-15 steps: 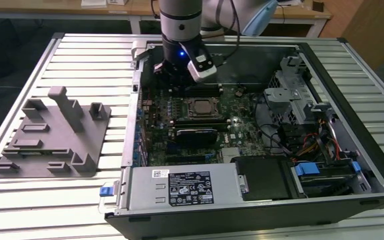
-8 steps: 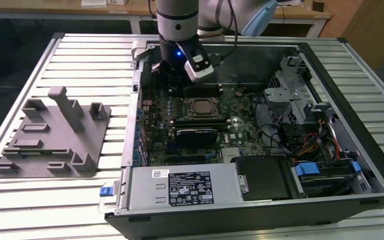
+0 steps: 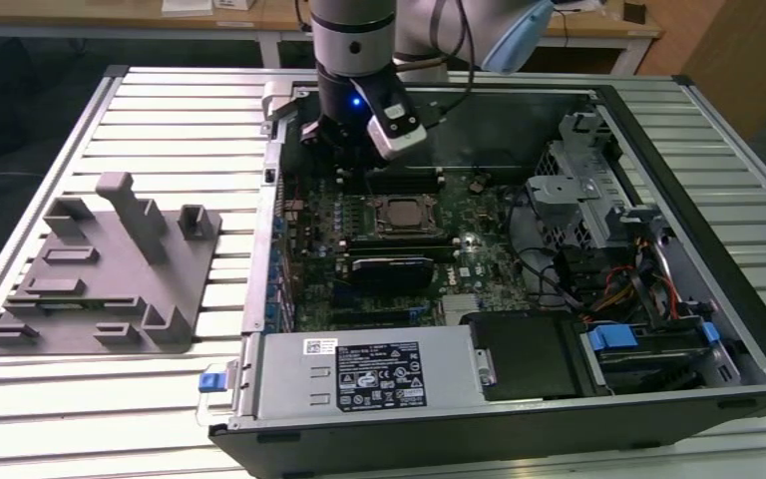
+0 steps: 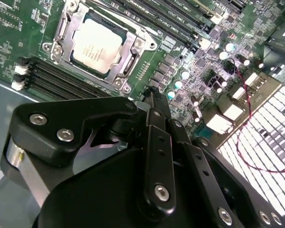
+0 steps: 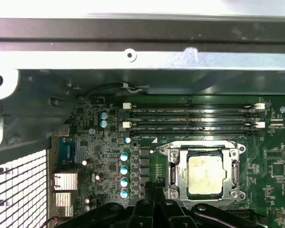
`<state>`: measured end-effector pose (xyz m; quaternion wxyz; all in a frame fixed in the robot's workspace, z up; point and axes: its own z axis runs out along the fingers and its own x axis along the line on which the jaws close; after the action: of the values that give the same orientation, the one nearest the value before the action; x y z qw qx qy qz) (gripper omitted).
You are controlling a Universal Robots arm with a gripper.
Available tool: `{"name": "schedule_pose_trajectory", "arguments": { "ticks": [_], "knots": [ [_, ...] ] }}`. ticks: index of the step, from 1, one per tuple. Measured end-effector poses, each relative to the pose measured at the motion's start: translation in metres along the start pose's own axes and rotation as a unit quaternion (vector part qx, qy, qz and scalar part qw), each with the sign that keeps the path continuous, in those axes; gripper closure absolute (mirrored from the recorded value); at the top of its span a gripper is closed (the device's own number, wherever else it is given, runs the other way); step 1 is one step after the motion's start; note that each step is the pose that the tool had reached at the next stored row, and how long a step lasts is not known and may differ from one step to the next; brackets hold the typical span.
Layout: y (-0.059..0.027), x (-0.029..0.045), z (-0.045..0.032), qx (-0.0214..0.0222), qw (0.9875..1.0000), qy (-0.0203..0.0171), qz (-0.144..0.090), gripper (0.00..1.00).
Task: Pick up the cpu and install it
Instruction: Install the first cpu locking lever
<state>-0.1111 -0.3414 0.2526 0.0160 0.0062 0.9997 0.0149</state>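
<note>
Counter (image 3: 171, 110): slatted metal, carries everything.
Fixture block (image 3: 104, 274): grey plastic, near the counter's edge at the exterior view's left, apart from the case.
Computer case (image 3: 490, 444): black, open, lying flat mid-counter.
Motherboard (image 3: 490, 261): green, inside the case.
Power supply (image 3: 363, 371): silver, at the case's near end.

Silver on green
Silvery-white cpu (image 5: 205, 175) near black pincer (image 5: 155, 186), amid green motherboard (image 5: 273, 147); grey fixture block (image 3: 97, 274) well aside.

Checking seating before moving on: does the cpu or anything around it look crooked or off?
Nothing stands out. In both wrist views the cpu lies flat and square inside the metal socket frame, its edges parallel to the frame's.
</note>
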Motion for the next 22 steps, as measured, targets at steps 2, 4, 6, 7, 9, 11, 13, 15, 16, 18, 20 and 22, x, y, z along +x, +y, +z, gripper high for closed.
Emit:
{"name": "schedule_pose_trajectory", "arguments": {
  "ticks": [2,4,6,7,9,11,13,15,16,18,20,22],
  "knots": [
    [0.0001,-0.0001,-0.0028,0.0000,1.0000,-0.0001,0.000,0.89],
    [0.0002,-0.0002,-0.0052,0.0000,1.0000,-0.0001,0.000,0.89],
    [0.0002,-0.0002,-0.0061,-0.0001,1.0000,-0.0002,0.000,0.89],
    [0.0002,-0.0002,-0.0060,-0.0006,1.0000,-0.0003,0.000,0.89],
    [0.0002,0.0001,-0.0061,-0.0055,1.0000,-0.0001,0.000,0.89],
    [0.0001,0.0007,-0.0060,-0.0089,1.0000,-0.0001,0.000,0.89],
    [0.0001,0.0012,-0.0056,-0.0105,0.9999,-0.0001,0.000,0.89],
    [0.0001,0.0023,-0.0054,-0.0125,0.9999,0.0000,0.000,0.89],
    [0.0001,0.0032,-0.0053,-0.0140,0.9999,0.0000,0.000,0.89],
    [0.0000,0.0050,-0.0050,-0.0170,0.9999,0.0000,0.001,0.89],
    [0.0000,0.0064,-0.0047,-0.0223,0.9998,0.0001,0.001,0.89],
    [0.0000,0.0076,-0.0045,-0.0298,0.9996,0.0002,0.001,0.89]
  ]
}}
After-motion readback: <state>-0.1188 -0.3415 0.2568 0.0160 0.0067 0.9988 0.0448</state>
